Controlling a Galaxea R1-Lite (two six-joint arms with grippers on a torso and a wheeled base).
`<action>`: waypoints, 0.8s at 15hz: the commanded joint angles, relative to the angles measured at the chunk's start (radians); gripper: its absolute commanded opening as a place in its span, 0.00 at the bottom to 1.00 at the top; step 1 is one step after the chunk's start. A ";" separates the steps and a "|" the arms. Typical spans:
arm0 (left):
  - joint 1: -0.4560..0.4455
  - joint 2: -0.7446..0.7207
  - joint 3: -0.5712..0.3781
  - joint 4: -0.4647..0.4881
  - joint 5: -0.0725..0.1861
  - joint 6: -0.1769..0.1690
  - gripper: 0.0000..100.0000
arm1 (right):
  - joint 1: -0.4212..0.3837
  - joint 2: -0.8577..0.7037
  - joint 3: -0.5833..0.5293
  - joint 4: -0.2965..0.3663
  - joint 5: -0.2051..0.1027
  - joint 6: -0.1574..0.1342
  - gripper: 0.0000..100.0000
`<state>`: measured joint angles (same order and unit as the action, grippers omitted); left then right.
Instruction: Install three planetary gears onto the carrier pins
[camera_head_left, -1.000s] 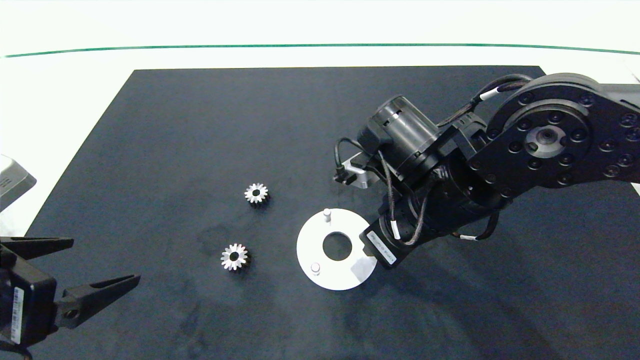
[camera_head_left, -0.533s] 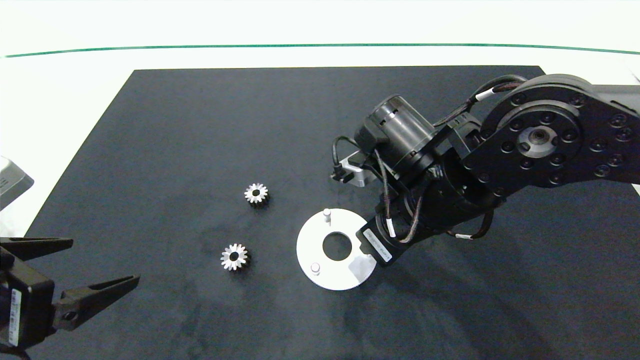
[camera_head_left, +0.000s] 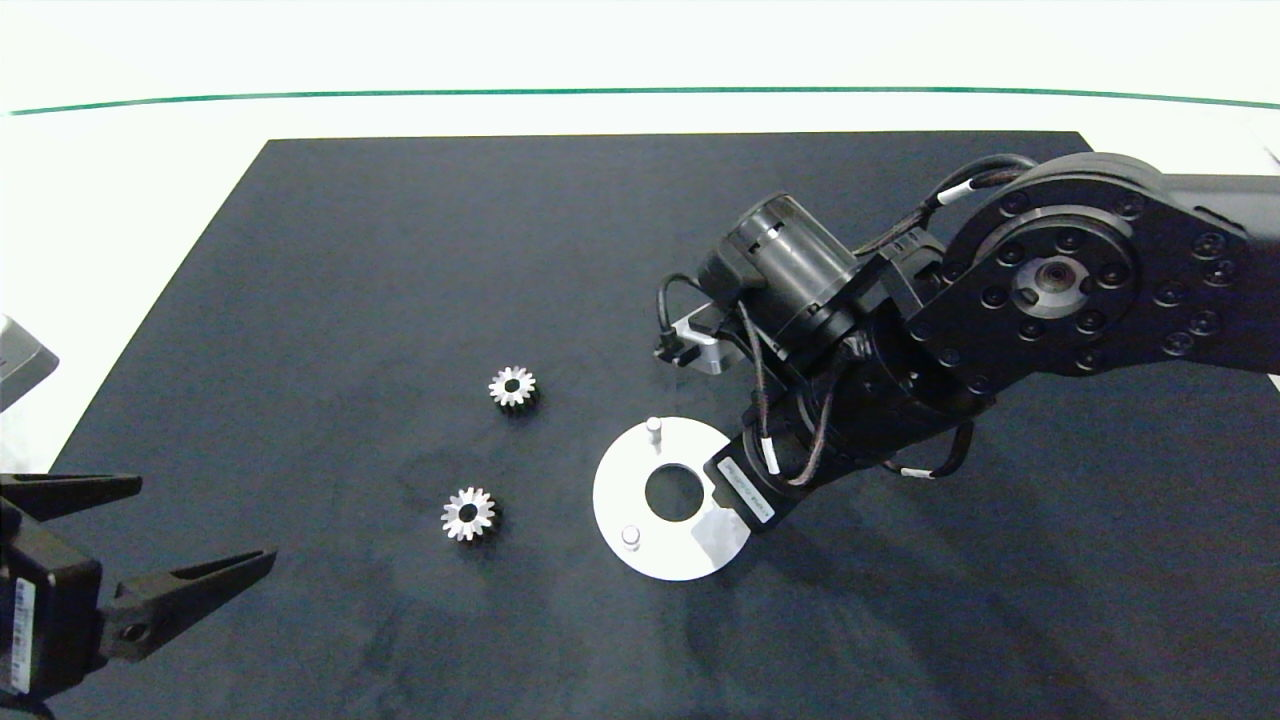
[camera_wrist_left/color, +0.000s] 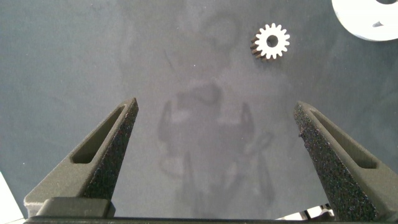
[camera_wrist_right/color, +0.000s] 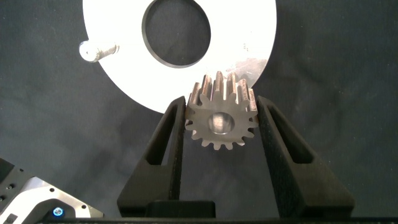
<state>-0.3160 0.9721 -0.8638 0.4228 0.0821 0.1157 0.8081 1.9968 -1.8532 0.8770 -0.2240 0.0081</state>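
Two planetary gears lie on the black mat, one (camera_head_left: 513, 386) farther back and one (camera_head_left: 468, 514) nearer, left of the white disc (camera_head_left: 618, 480). Two carrier pins (camera_head_left: 653, 428) (camera_head_left: 630, 537) stand bare on the disc; any other pin is hidden under the right arm (camera_head_left: 850, 400). In the right wrist view my right gripper (camera_wrist_right/color: 219, 119) is shut on a third gear (camera_wrist_right/color: 221, 121), held over the disc's rim (camera_wrist_right/color: 249, 37), with one pin (camera_wrist_right/color: 99, 51) beyond it. My left gripper (camera_head_left: 120, 545) stays open at the mat's front left corner; its wrist view shows the nearer gear (camera_wrist_left/color: 272, 42) ahead of its fingers (camera_wrist_left/color: 112, 140).
The black mat (camera_head_left: 400, 250) covers most of the white table, with a green line (camera_head_left: 640, 92) along the far side. A grey object (camera_head_left: 20, 355) shows at the left edge. The right arm's bulk hangs over the disc's right side.
The right arm has shifted slightly left, carrying the held gear farther over the disc's right side. The two loose gears, the disc and the left gripper have hardly moved.
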 joint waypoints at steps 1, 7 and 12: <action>0.000 0.000 0.000 0.002 0.001 0.001 1.00 | 0.000 0.004 0.003 0.005 -0.001 0.001 0.25; 0.000 -0.001 0.000 0.002 0.001 0.001 1.00 | 0.002 0.014 0.002 0.005 0.002 0.009 0.25; 0.001 -0.001 0.000 0.002 0.001 0.001 1.00 | 0.003 0.011 0.005 0.005 0.002 0.009 0.25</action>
<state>-0.3140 0.9713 -0.8638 0.4228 0.0821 0.1157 0.8111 2.0085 -1.8498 0.8770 -0.2217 0.0172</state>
